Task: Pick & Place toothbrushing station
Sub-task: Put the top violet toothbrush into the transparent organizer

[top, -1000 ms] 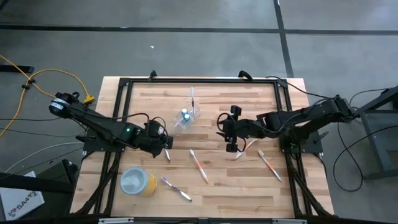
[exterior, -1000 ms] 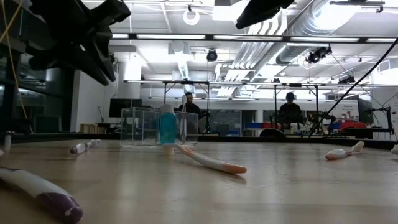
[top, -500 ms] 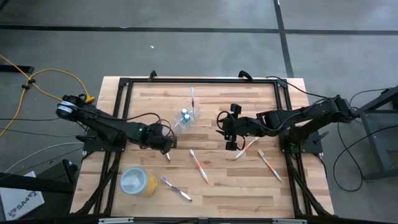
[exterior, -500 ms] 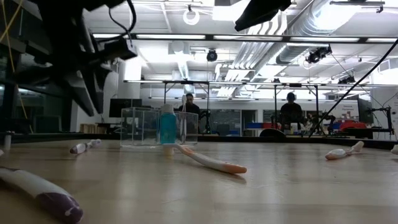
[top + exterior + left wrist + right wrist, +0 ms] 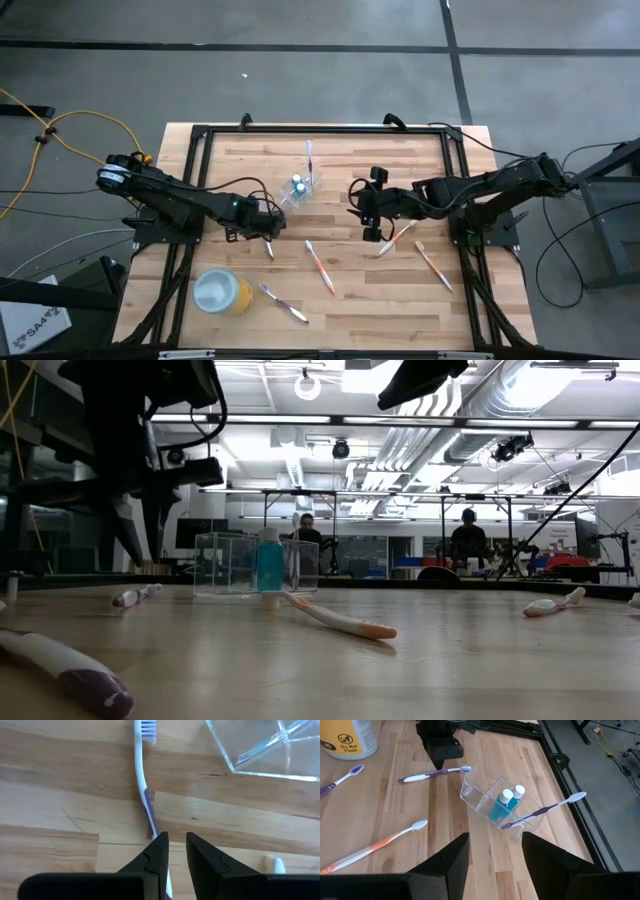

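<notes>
A clear plastic cup (image 5: 298, 189) is seen on the wooden table (image 5: 340, 300), toward its far middle part. Two small blue tubes (image 5: 506, 803) with white caps are stood inside it, and a purple toothbrush (image 5: 543, 810) is leaned in it with the bristled head sticking out past the rim.

Just beside the cup, on the left arm's side, a white and purple toothbrush (image 5: 145, 790) is laid flat on the boards. The left gripper (image 5: 173, 851) is lowered over the handle of this brush; its two fingers are parted by a narrow gap, with one fingertip (image 5: 159, 842) set at the handle, and nothing is clamped between them.

An orange toothbrush (image 5: 320, 267) is laid near the middle of the table, and another purple-handled one (image 5: 283, 303) lies closer to the near edge. Two more brushes (image 5: 432, 265) are laid on the right arm's side.

The right gripper (image 5: 371, 211) is held above the table, just beside the cup's other side, with its fingers partly open and nothing between them.

A yellow cup (image 5: 221, 291) with a pale top is stood near the left front corner. In the low view, people (image 5: 465, 538) are seen far off in the room behind.
</notes>
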